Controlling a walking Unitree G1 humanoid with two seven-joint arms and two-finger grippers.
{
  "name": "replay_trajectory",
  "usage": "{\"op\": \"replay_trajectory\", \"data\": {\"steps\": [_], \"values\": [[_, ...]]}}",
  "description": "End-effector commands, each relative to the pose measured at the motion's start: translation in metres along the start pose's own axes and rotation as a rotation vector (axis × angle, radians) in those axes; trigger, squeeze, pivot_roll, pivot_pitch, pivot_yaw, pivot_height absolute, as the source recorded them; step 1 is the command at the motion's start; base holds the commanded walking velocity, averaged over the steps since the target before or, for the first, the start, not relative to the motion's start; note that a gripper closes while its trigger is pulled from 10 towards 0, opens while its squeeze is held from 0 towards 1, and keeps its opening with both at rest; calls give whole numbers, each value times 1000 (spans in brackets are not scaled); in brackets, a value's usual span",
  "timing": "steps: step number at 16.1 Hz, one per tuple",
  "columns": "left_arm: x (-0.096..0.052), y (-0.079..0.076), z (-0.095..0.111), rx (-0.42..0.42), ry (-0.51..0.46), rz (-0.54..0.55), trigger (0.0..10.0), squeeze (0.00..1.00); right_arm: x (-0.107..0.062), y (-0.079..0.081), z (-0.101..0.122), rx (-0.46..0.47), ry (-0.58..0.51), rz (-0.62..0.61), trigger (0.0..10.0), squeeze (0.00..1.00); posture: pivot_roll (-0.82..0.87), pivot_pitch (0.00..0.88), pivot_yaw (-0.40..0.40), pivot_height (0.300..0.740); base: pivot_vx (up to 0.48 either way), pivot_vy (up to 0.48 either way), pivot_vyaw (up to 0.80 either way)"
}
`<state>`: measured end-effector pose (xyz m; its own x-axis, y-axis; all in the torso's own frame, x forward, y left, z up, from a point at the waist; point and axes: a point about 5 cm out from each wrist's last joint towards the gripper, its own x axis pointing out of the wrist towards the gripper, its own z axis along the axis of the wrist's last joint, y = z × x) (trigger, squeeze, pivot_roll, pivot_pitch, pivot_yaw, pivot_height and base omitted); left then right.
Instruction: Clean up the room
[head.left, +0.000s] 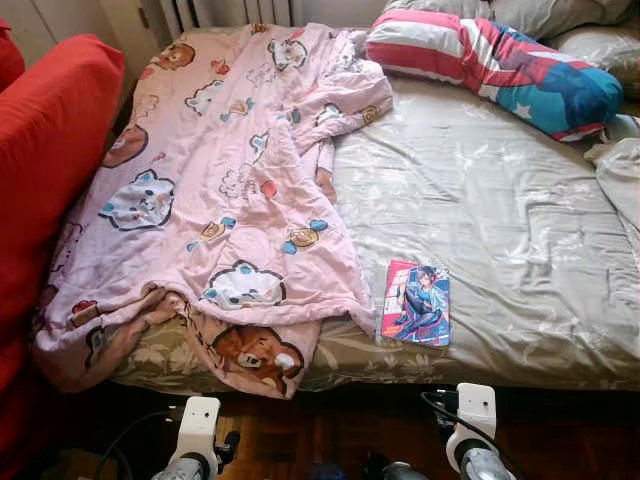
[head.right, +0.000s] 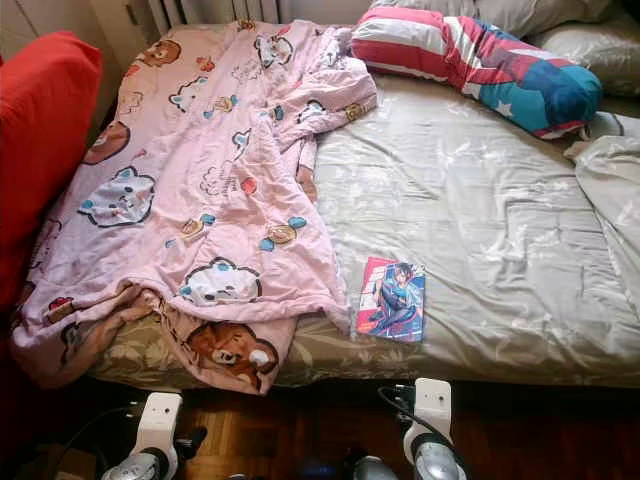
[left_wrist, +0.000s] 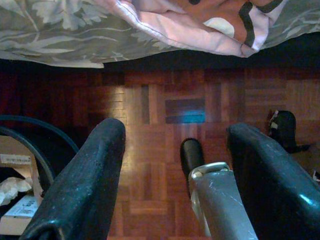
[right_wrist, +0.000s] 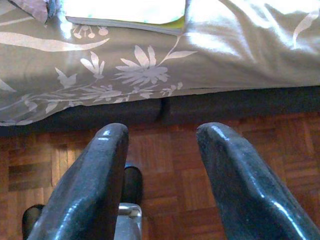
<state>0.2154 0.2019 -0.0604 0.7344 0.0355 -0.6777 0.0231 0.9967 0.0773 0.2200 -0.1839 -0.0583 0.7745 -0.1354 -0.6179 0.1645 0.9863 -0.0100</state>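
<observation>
Glossy illustrated paperback book (head.left: 415, 303) is lying lengthwise ahead of our right gripper (right_wrist: 160, 190), nearer than left gripper (left_wrist: 175, 185); both are gaping wide, holding nothing.

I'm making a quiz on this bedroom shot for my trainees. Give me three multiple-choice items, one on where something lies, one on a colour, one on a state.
1. Where does the comic book lie?
A. On the floor
B. On the sheet near the bed's front edge, beside the pink blanket
C. On the striped pillow

2. What colour is the cushion at the robot's left?
A. Red
B. Green
C. White

3. How are the left gripper and right gripper?
A. Both shut on the blanket
B. One holds the book
C. Both open, holding nothing, above the wooden floor

Answers: B, the book rests on the grey sheet just right of the pink blanket; A, the cushion is plainly red; C, each wrist view shows parted fingers with floor between.
</observation>
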Motion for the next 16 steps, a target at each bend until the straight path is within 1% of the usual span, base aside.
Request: {"op": "replay_trajectory", "data": {"steps": [1,11,12,14,16], "values": [[-4,3,-14,-4,51,6,10000,0,-3,-2,-7,14,22,-8,10000,0,62,241,11,740,0,0,0],[-4,2,-15,-5,58,5,10000,0,-3,-3,-9,23,30,-9,10000,0,56,242,10,740,0,0,0],[-4,2,-15,-5,58,4,10000,0,-3,-3,-11,27,49,-8,10000,0,58,243,9,740,0,0,-712],[-4,2,-15,-5,58,4,10000,0,-3,-2,-10,24,43,-4,10000,0,60,244,8,740,0,0,-594],[-4,2,-16,-6,61,6,10000,0,-3,-2,-10,19,38,-1,10000,0,62,244,8,740,0,0,0]]}}
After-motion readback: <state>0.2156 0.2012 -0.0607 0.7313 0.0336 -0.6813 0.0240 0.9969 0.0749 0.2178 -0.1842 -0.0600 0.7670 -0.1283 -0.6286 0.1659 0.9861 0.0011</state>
